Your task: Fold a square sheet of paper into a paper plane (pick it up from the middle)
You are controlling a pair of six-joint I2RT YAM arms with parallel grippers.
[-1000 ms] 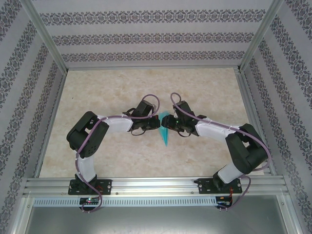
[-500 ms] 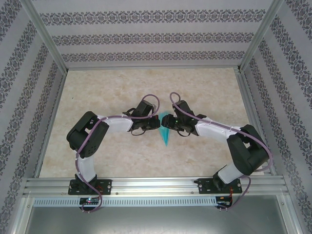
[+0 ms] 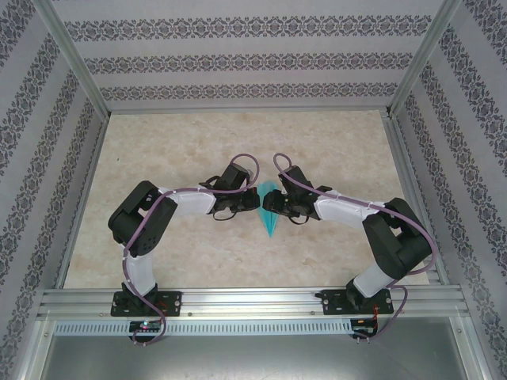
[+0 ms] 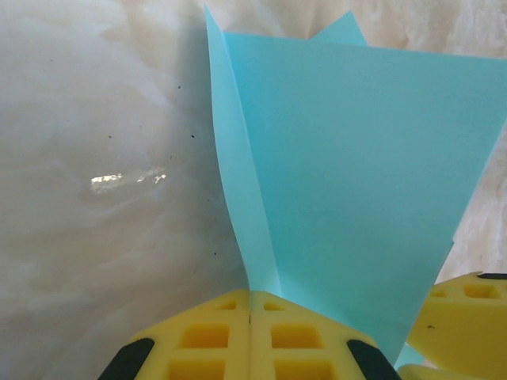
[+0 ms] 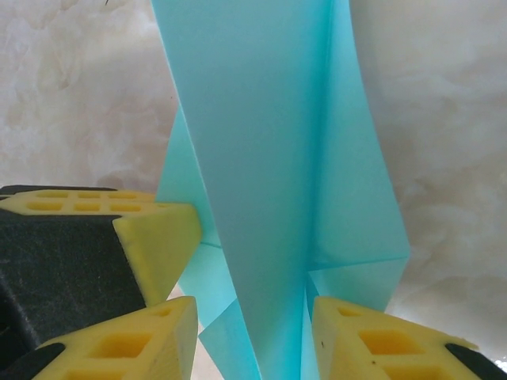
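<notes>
The left end effector (image 4: 249,307) is clenched, pinching the paper plane (image 4: 348,158) along its crease. The right end effector (image 5: 253,310) stands part-open astride the plane, a pad at either flank. The plane hangs between them over the middle of the counter (image 3: 198,142), tip pointing near. Since a second ago the right arm has edged left, and the plane has barely shifted.

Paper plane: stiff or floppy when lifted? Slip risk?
Probably light and floppy: the paper plane is thin sheet, its layers splaying. The lengthwise crease likely stiffens it. Left gripper jaws pinch just the fold, so it may pivot.
</notes>
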